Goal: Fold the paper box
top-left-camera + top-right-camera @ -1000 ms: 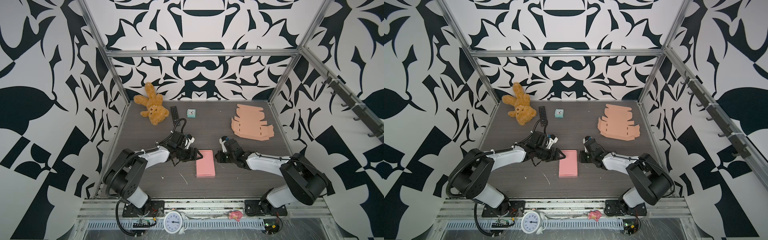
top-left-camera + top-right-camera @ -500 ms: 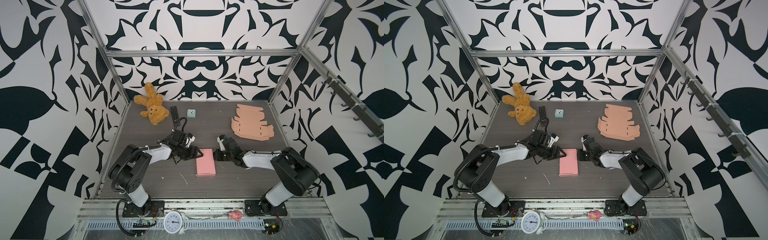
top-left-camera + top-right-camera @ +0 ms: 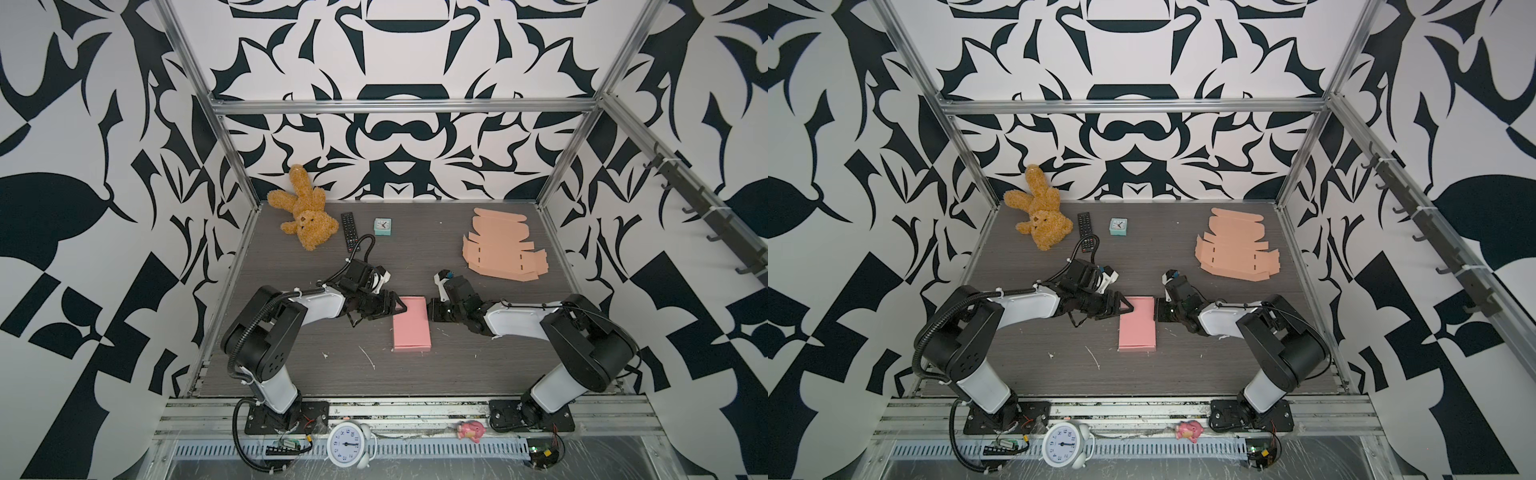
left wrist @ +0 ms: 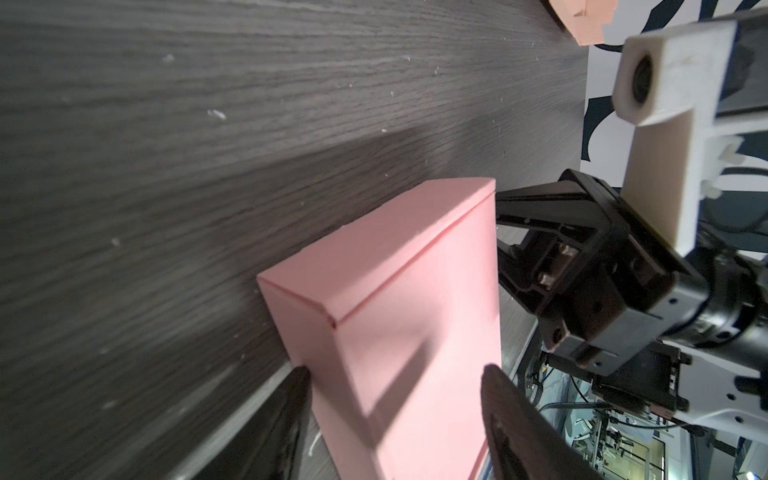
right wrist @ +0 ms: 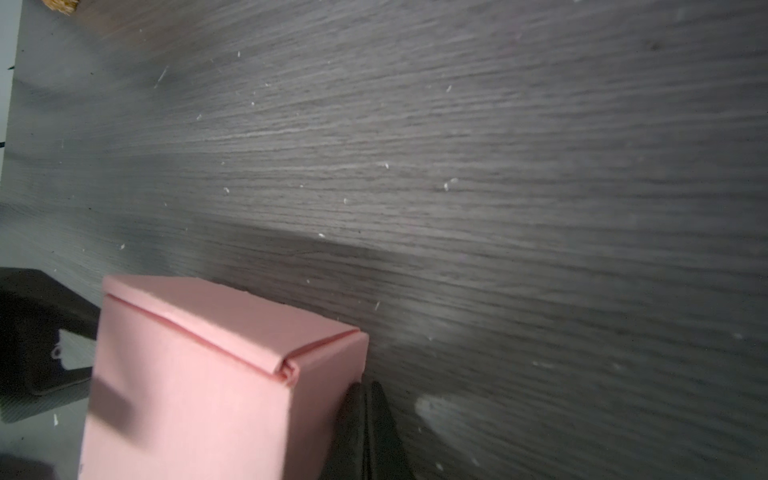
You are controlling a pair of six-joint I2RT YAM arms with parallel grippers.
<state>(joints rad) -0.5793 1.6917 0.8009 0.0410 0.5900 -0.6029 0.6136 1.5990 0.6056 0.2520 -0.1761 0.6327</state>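
The pink paper box [image 3: 411,322] [image 3: 1138,324] lies folded and closed on the dark table in both top views. My left gripper [image 3: 400,309] [image 3: 1128,309] is at its far left corner, open. In the left wrist view its jaws [image 4: 395,374] straddle the box [image 4: 415,311]: one fingertip [image 4: 297,380] touches the wall low by the table, the other stands off the pink face. My right gripper [image 3: 432,322] [image 3: 1156,318] is shut and empty. Its tips [image 5: 365,392] rest against the box's right wall [image 5: 324,374].
At the back right is a stack of flat peach box blanks [image 3: 503,245]. A teddy bear [image 3: 305,216], a remote [image 3: 349,230] and a small teal clock [image 3: 382,227] lie at the back left. Paper scraps [image 3: 368,357] dot the table; a white alarm clock [image 3: 347,444] sits on the front rail.
Both arms have stretched slightly farther in along the box's far end. The right gripper has closed fully against the box's right side. The box has stayed nearly in place.
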